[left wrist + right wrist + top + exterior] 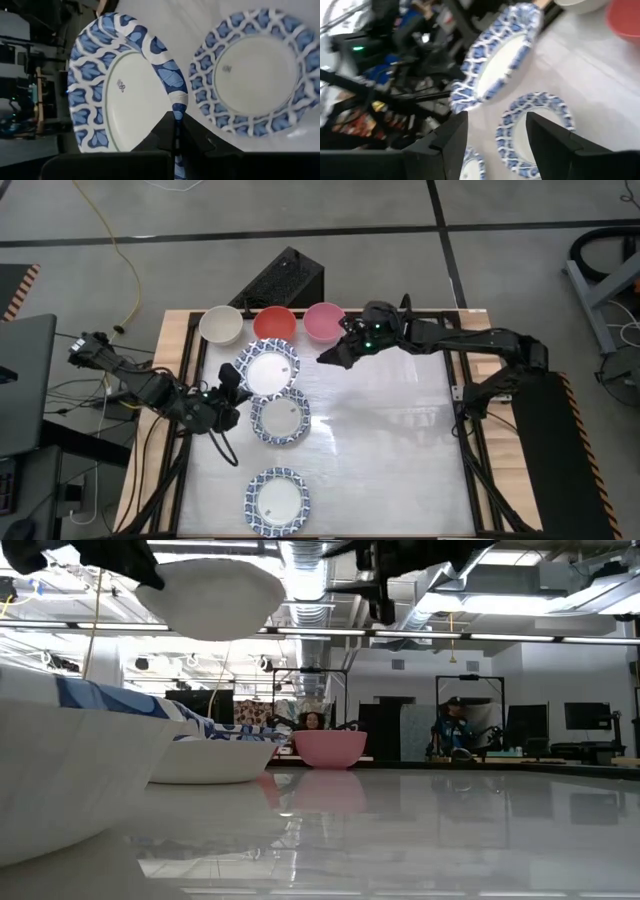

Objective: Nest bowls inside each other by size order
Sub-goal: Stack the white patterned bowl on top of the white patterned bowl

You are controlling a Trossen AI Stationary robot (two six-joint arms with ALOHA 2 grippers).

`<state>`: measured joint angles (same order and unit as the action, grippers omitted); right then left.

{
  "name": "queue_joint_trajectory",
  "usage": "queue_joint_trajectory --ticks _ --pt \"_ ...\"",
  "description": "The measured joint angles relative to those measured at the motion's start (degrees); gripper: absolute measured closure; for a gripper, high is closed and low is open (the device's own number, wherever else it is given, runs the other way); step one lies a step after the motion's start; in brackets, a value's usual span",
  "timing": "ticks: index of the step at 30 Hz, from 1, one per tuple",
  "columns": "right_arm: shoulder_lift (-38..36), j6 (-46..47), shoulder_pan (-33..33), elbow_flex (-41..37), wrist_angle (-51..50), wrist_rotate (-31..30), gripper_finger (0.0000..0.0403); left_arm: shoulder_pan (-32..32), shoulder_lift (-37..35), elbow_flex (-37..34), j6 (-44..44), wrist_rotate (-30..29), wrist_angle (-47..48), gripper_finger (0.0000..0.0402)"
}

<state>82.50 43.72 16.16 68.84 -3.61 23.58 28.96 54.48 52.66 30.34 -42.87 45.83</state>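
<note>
A glossy white table (380,430) with wooden edges is seen on a grey concrete floor; in the low view a workshop with ceiling ducts, monitors and a seated person is made out behind it. At the far edge a cream-white bowl (221,326), a red bowl (274,323) and a pink bowl (322,321) are lined up. A blue-and-white patterned bowl (268,369) is gripped by its rim in the closed fingers of the left gripper (232,392) and is held tilted above the table. A second patterned bowl (280,418) lies just beside it and a third (277,498) near the front edge. The right gripper (330,355) is held by the pink bowl with its fingers (445,145) spread and nothing between them. A fourth patterned bowl cannot be made out. In the low view the near bowls are cut off by the frame
</note>
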Motion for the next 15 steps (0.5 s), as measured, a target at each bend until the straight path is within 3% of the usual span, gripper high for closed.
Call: queue_joint_trajectory --ticks 6,15 --pt "0.9 0.0 0.0 0.0 0.2 -5.5 0.0182 -1.7 0.0 0.0 6.9 0.0 -0.1 0.0401" --pt "3.8 0.0 0.0 0.0 5.5 -7.4 0.0182 -4.3 0.0 0.0 12.2 2.7 -0.3 0.0401"
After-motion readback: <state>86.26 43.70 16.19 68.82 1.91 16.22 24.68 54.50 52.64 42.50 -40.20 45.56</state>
